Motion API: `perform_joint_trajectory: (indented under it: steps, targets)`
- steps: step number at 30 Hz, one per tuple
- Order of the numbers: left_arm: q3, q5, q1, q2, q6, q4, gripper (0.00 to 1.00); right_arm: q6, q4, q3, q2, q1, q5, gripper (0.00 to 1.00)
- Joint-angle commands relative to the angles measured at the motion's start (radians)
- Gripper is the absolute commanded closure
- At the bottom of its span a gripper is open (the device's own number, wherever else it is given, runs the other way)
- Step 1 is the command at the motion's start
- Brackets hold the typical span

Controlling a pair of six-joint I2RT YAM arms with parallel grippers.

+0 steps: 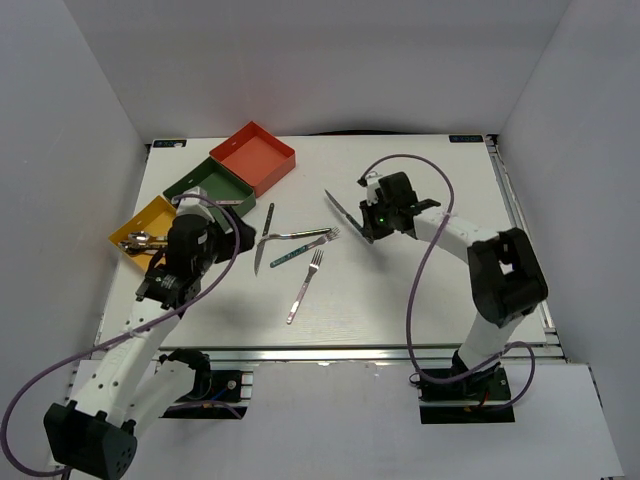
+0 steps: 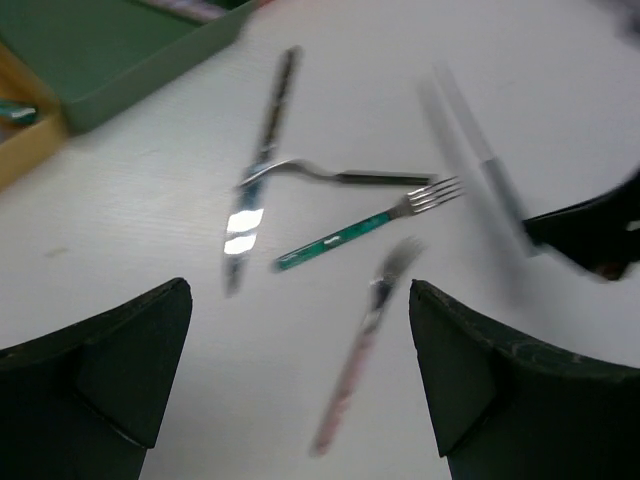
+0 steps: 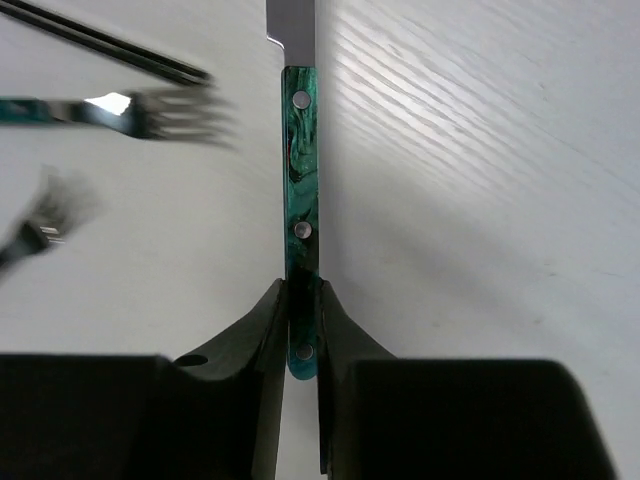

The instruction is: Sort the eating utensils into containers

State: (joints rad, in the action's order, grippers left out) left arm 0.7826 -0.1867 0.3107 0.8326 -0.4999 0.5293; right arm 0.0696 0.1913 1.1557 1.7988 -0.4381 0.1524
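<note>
My right gripper (image 3: 302, 290) is shut on the teal-green handle of a knife (image 3: 300, 180), lifted at mid-right of the table (image 1: 345, 212). The left wrist view shows this knife (image 2: 480, 170) blurred. On the table's middle lie a silver knife (image 1: 264, 238), a bent silver fork (image 1: 295, 235), a teal-handled fork (image 1: 300, 250) and a pinkish-handled fork (image 1: 305, 285). My left gripper (image 2: 298, 300) hangs open above and left of them, holding nothing. At far left stand the red-orange tray (image 1: 255, 155), the dark green tray (image 1: 215, 185) and the yellow tray (image 1: 150, 215), which holds some utensils (image 1: 140, 240).
White walls close in the table on the left, back and right. Purple cables (image 1: 420, 280) loop from both arms. A metal rail (image 1: 330, 355) runs along the near edge between the two bases.
</note>
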Motion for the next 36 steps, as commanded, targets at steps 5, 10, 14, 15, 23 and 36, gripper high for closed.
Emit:
perform_joint_trajectory:
  steps: [5, 10, 14, 15, 23, 36]
  targets:
    - [-0.233, 0.457, 0.034, 0.147, -0.528, -0.809, 0.02, -0.368, -0.096, -0.022, -0.208, -0.322, -0.096, 1.00]
    - [-0.270, 0.428, 0.077, 0.233, -0.594, -0.933, 0.02, -0.445, -0.135, -0.014, -0.248, -0.434, -0.201, 1.00]
    - [-0.292, 0.394, 0.085, 0.257, -0.605, -0.913, 0.04, -0.459, -0.153, 0.013, -0.245, -0.479, -0.205, 1.00]
    - [-0.295, 0.392, 0.087, 0.264, -0.605, -0.898, 0.06, -0.458, -0.151, 0.024, -0.239, -0.491, -0.218, 1.00]
    - [-0.303, 0.398, 0.087, 0.325, -0.614, -0.881, 0.40, -0.455, -0.148, 0.098, -0.205, -0.571, -0.241, 1.00]
    - [-0.071, 0.260, -0.025, 0.362, -0.444, -0.493, 1.00, -0.496, -0.110, 0.009, -0.321, -0.530, -0.358, 0.11]
